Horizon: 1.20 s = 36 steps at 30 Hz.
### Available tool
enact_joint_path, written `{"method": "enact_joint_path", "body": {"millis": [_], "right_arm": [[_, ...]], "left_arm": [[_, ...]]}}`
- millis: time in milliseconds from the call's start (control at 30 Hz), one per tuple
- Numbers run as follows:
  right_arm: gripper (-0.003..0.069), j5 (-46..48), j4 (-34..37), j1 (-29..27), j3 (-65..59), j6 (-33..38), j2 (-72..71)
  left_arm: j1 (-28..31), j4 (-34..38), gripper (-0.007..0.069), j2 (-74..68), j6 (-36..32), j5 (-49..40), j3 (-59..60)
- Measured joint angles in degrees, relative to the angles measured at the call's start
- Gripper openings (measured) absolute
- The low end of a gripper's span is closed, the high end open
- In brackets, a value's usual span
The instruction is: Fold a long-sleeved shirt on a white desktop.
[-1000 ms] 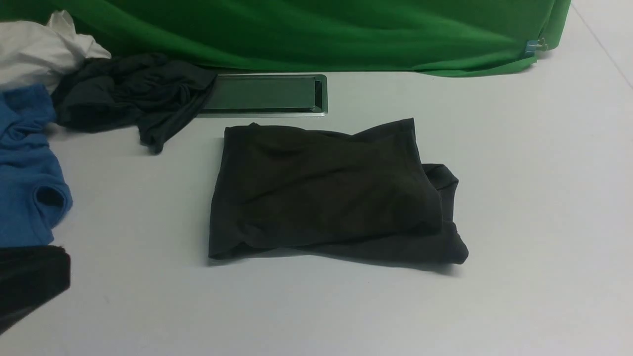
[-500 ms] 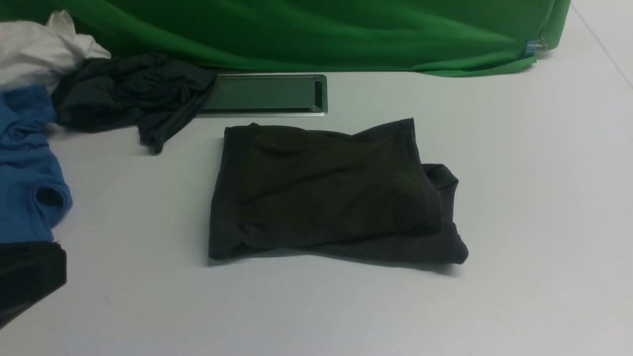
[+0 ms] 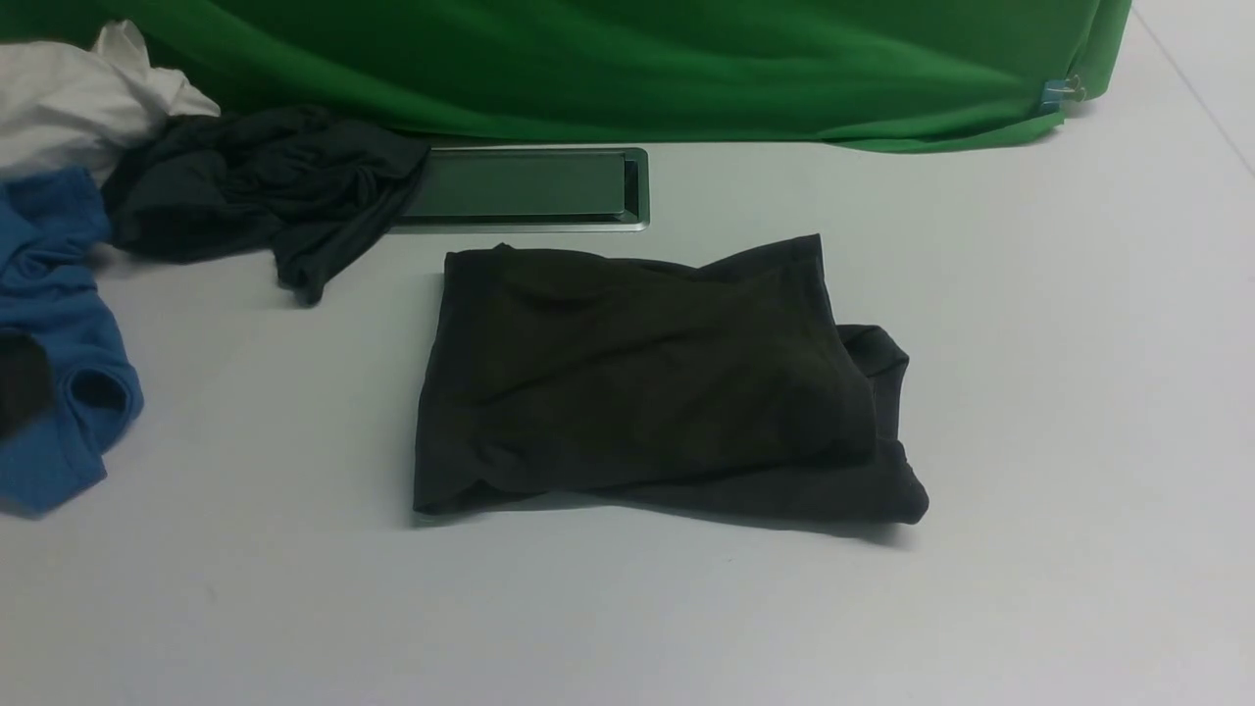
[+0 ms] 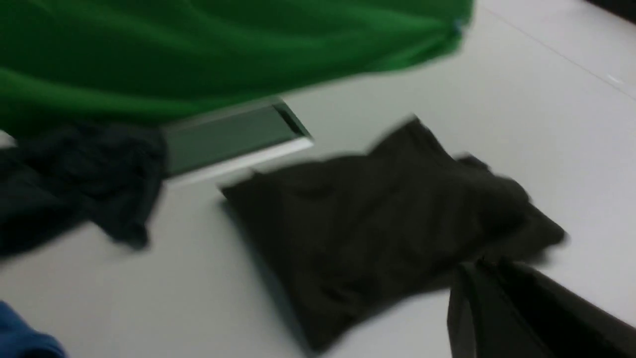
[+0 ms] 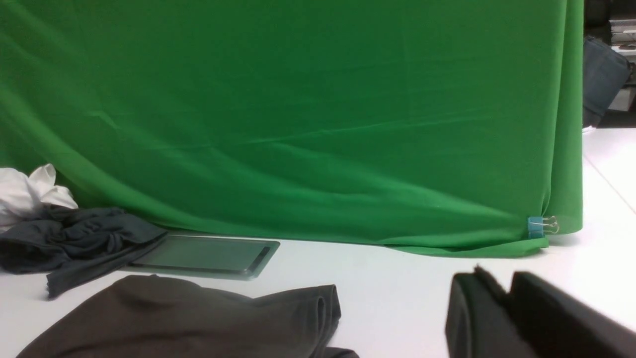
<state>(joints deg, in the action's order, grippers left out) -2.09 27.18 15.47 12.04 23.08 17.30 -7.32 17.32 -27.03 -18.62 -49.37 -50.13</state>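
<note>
Front view: the long-sleeved shirt (image 3: 647, 382), very dark olive-brown, lies folded into a rough rectangle in the middle of the white desktop (image 3: 1059, 412), just in front of a grey cable hatch (image 3: 520, 186). A lower layer sticks out along its right and near edges. A charcoal garment (image 3: 255, 186), a blue garment (image 3: 54, 333) and a white cloth (image 3: 69, 103) sit at the far left, well apart from the shirt. A green backdrop (image 3: 627, 59) hangs behind. No gripper is clearly visible here.

Left wrist view, blurred: the shirt (image 4: 377, 223) lies below the camera, with the left gripper (image 4: 484, 308) off to its left, not touching it. The jaws appear pressed together with nothing between them.

Right wrist view: the right gripper (image 5: 502, 313) hangs over bare table beside the shirt (image 5: 198, 318). Only a thin slit shows between its jaws, and they hold nothing.

The shirt looks soft, light and limp, so it would likely sag and unfold if lifted from one point. A firmer hold is probably at a folded edge or corner, pinching all layers together.
</note>
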Motion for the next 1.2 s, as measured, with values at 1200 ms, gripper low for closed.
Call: {"method": "enact_joint_path", "body": {"millis": [1200], "right_arm": [[0.0173, 0.1, 0.0, 0.0, 0.0, 0.0, 0.0]], "left_arm": [[4.9, -18.7, 0.0017, 27.2, 13.0, 32.9, 50.5]]}}
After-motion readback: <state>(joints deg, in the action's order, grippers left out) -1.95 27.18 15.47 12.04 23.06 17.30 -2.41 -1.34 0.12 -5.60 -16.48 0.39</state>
